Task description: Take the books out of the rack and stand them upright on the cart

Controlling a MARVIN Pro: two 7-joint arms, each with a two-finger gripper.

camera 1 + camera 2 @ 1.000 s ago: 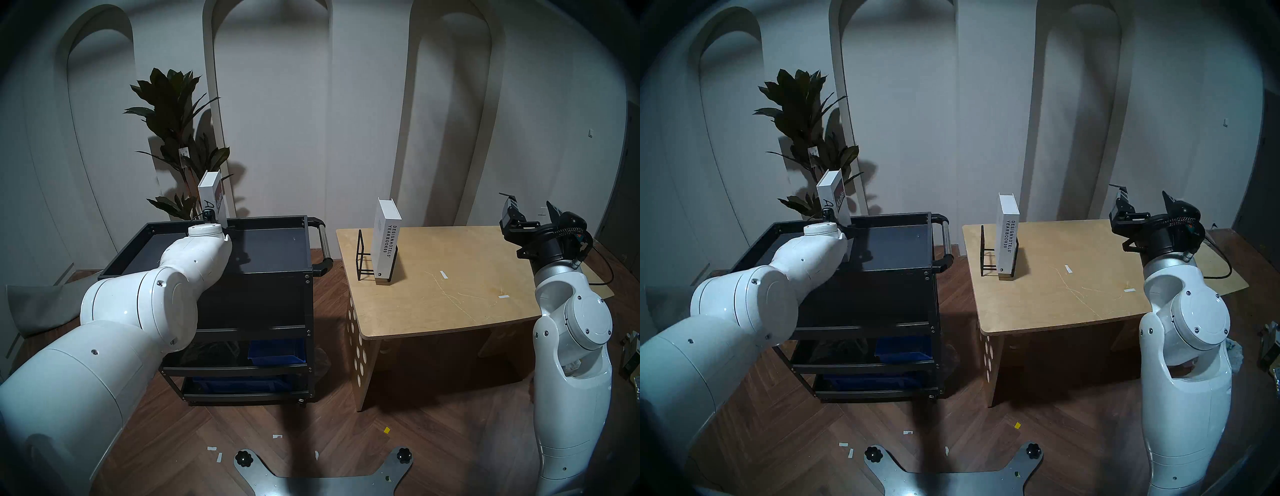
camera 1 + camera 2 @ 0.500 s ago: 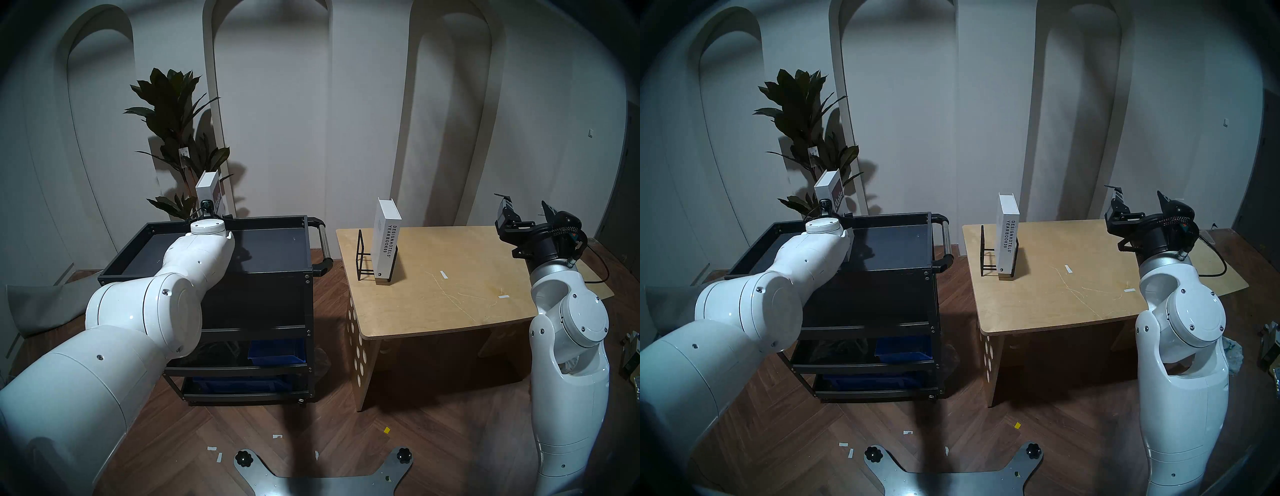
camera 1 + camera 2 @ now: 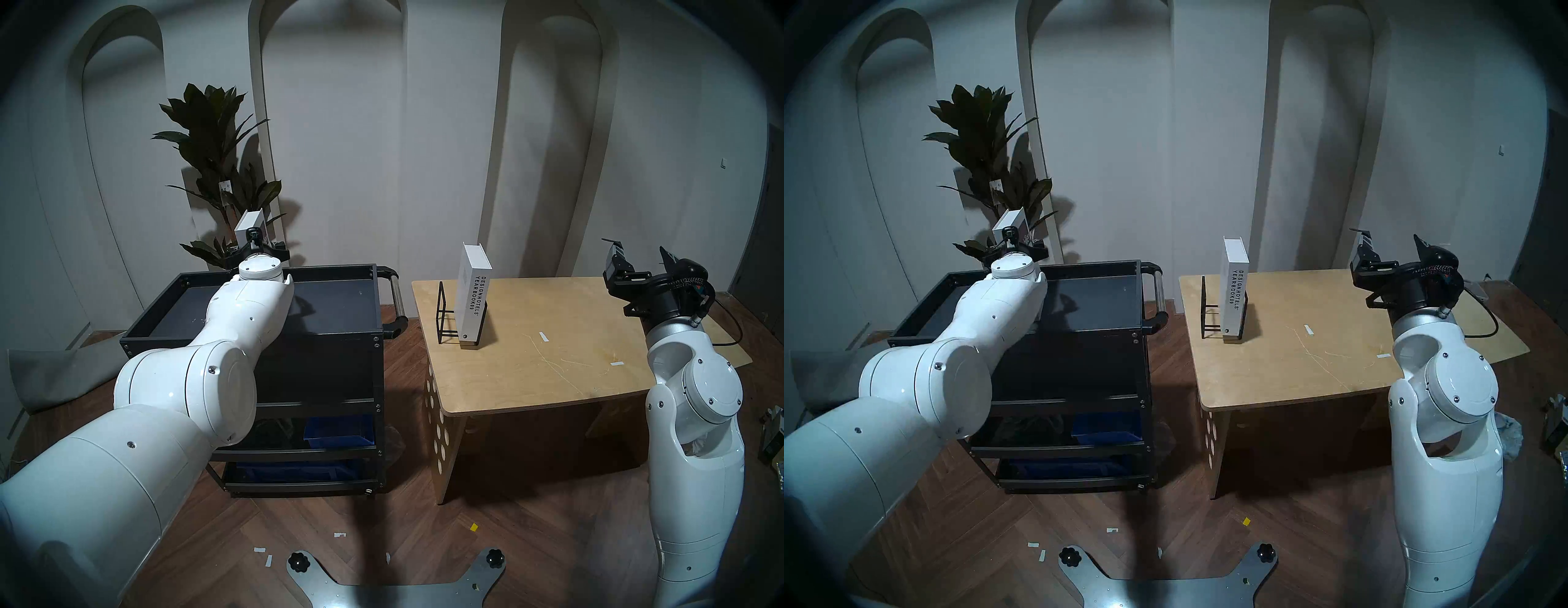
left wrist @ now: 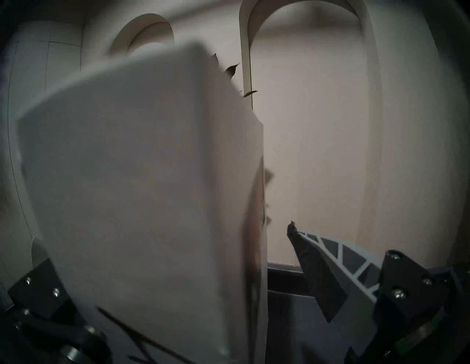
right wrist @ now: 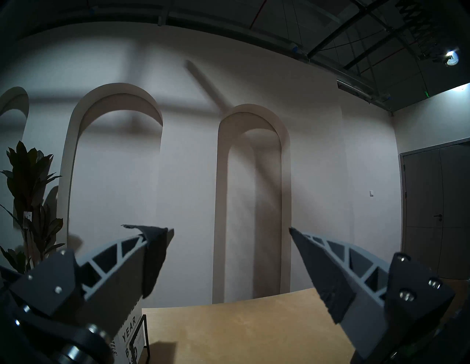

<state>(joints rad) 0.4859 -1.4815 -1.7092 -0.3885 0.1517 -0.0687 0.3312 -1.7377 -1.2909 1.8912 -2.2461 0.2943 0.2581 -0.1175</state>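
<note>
Books, two, white hardbacks; one moved, one outstanding.

Item 1, taller book (image 3: 249, 220): stands at the far rim of the cart (image 3: 335, 339), on the top tray, in front of the plant (image 3: 208, 127). Over the last second the left wrist has climbed in the head views and now hides the spine lettering we could read a second ago; only the book's top end shows above it. We note the top also sits slightly further left than before, so we cannot rule out a lean. Its foot is hidden.

Left gripper (image 4: 164, 232): jaws spread wide. In the wrist view the book fills the space between them, but wall shows between the cover and the right-hand finger, so we judge it released, not gripped. Contact on the other finger we cannot tell.

Item 2, shorter book (image 3: 471, 297), "DESIGNHOTELS YEARBOOK09": unchanged, upright in the right end of the rack (image 3: 440, 312) on the wooden table (image 3: 551, 361).

Right gripper (image 3: 638, 250): spread wide, holding nothing, poised above the table's right end, well apart from the rack.

Meaning for the task, in our judgement: the first placement is done and the left hand is lifting clear; half the job remains, and the waiting right hand looks best placed for it.
</note>
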